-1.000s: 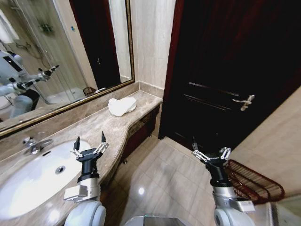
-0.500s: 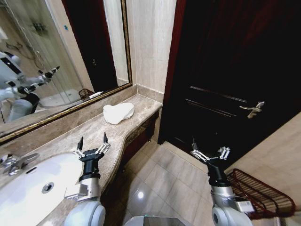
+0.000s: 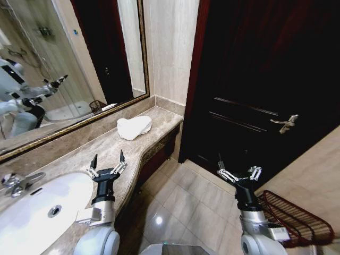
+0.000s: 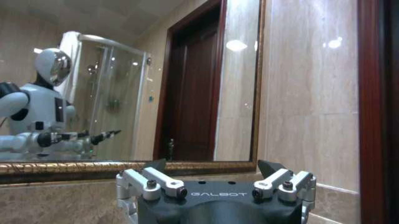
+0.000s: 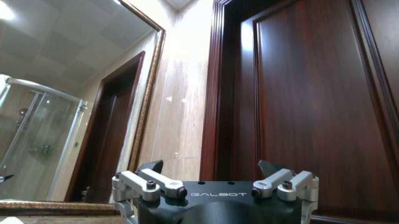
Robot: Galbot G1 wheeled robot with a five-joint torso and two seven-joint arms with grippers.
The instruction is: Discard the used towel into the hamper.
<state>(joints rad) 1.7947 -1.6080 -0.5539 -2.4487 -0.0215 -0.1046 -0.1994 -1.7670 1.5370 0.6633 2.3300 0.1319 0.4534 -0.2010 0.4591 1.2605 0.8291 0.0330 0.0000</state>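
**Q:** Where are your 2 grippers?

**A:** Both are raised in front of me, pointing forward. My left gripper [image 3: 108,160] hangs over the counter [image 3: 114,146], just beside the sink [image 3: 37,210]. My right gripper [image 3: 239,171] is over the tiled floor [image 3: 186,204], in front of the dark door [image 3: 255,95].

**Q:** How do the jaws stand?

**A:** Both pairs are spread wide and hold nothing. In the left wrist view my left gripper [image 4: 212,163] has its fingers apart against the mirror [image 4: 124,79]; in the right wrist view my right gripper [image 5: 210,164] is spread the same way before the door [image 5: 305,107].

**Q:** And the towel?

**A:** The towel [image 3: 134,127] is a crumpled white heap on the counter, near its far end and close under the mirror [image 3: 64,69]. It lies well apart from my left gripper, farther along the counter.

**Q:** The hamper?

**A:** The hamper [image 3: 295,218] is on the floor at my lower right, a reddish-brown lattice basket, just beside my right arm and against the beige wall [image 3: 313,164]. From here I see its open rim and ribbed side. It is well apart from the towel, across the floor.

**Q:** Anything else?

**A:** The door's handle [image 3: 284,123] sits above and right of my right gripper.
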